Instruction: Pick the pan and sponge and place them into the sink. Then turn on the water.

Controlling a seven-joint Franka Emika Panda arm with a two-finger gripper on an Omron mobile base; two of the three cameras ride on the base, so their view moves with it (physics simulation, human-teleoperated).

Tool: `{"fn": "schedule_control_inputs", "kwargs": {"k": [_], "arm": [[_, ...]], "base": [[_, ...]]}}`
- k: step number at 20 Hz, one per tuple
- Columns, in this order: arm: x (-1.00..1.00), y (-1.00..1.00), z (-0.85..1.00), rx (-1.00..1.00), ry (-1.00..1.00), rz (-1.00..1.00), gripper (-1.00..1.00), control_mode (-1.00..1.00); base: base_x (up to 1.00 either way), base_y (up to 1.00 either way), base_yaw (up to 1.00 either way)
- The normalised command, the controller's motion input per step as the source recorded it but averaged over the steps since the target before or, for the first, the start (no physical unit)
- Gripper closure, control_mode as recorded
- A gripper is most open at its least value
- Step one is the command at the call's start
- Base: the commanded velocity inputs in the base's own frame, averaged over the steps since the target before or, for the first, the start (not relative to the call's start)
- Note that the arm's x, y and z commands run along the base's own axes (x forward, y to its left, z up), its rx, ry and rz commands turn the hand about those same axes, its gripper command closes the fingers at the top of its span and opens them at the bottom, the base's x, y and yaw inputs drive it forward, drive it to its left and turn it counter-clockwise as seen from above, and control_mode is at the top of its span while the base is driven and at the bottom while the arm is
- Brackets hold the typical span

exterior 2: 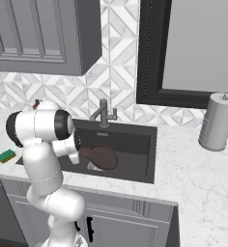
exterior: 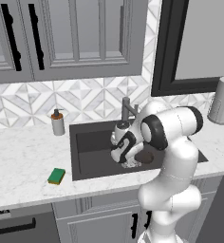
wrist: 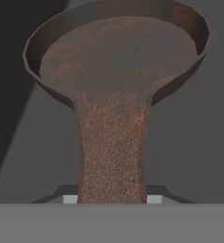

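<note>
The dark brown pan (exterior: 145, 156) (exterior 2: 103, 157) (wrist: 118, 61) is low inside the dark grey sink (exterior: 90, 142) (exterior 2: 135, 140), over the drain. My gripper (exterior: 128, 160) (exterior 2: 80, 153) (wrist: 112, 199) is shut on the pan's handle, which runs down between the fingertips in the hand view. I cannot tell whether the pan touches the basin floor. The green and yellow sponge (exterior: 56, 176) (exterior 2: 6, 155) lies on the counter left of the sink, near the front edge. The grey faucet (exterior: 126, 109) (exterior 2: 104, 114) stands behind the basin.
A soap dispenser (exterior: 58, 122) stands at the sink's back left corner. A grey cylinder (exterior: 223, 100) (exterior 2: 217, 121) stands on the counter to the right. Wall cabinets hang above, and a dark-framed window is behind the sink.
</note>
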Motion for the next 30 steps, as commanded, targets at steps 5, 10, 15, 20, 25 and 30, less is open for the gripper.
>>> {"fn": "schedule_control_inputs", "kwargs": {"k": [5,10,15,20,25,30], "arm": [[0.33,0.15,-0.41,0.0,0.0,0.0,1.0,-1.0],[0.41,0.2,-0.5,0.0,0.0,0.02,1.0,-1.0],[0.44,0.17,-0.56,0.0,0.0,0.03,1.0,-1.0],[0.32,0.07,-0.53,0.0,0.0,0.02,1.0,-1.0],[0.06,0.0,-0.22,0.01,-0.06,0.0,1.0,-1.0],[0.0,0.0,0.0,0.04,-0.23,0.0,-1.0,-1.0]], "base": [[0.0,0.0,0.0],[0.0,0.0,0.0],[0.0,0.0,0.0],[0.0,0.0,0.0],[0.0,0.0,0.0],[0.0,0.0,0.0]]}}
